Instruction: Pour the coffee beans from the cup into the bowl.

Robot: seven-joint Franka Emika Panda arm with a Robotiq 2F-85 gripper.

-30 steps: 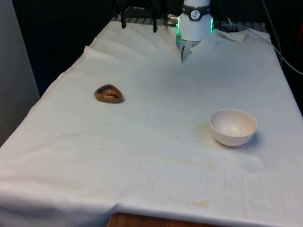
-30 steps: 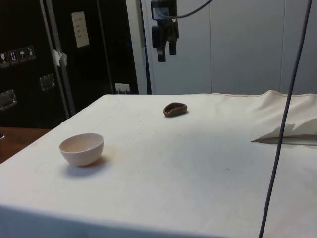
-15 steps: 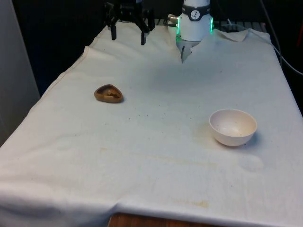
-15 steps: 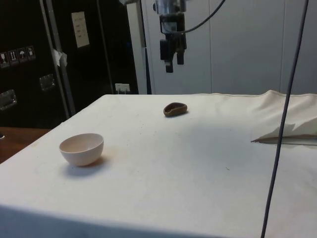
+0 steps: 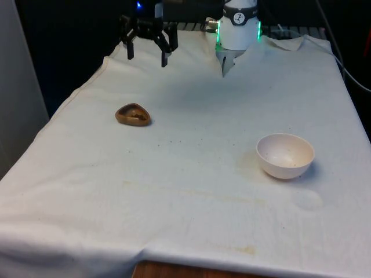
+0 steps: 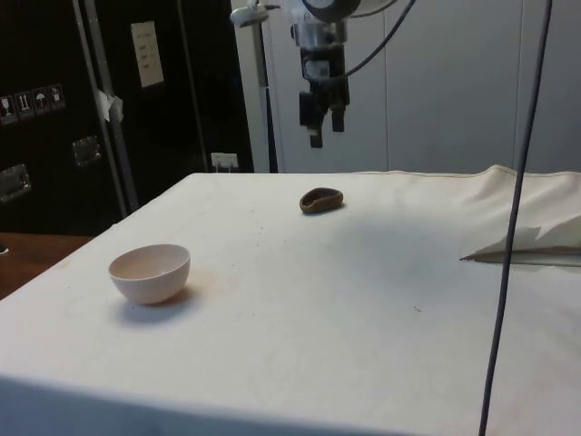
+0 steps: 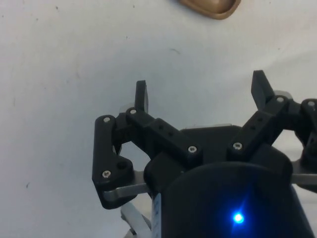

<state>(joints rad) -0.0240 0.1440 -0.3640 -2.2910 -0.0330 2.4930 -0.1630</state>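
A small brown wooden cup (image 5: 133, 114) with dark beans inside rests on the white cloth toward the front view's left; it also shows in the side view (image 6: 321, 200) and at the wrist picture's edge (image 7: 210, 7). A white bowl (image 5: 285, 155) stands toward the front view's right, seen too in the side view (image 6: 150, 272). My gripper (image 5: 146, 58) hangs open in the air above the table's far part, beyond the cup and well above it (image 6: 324, 127). Nothing sits between its fingers (image 7: 141, 95).
The white cloth (image 5: 191, 174) covers the whole table, with a raised fold (image 6: 536, 238) near the robot's base. A thin cable (image 6: 508, 227) hangs down in front of the side view. The table's near edge (image 5: 191, 267) shows bare wood.
My gripper has come down and moved toward the front view's left, closer to the cup. The cup and the bowl have stayed where they were.
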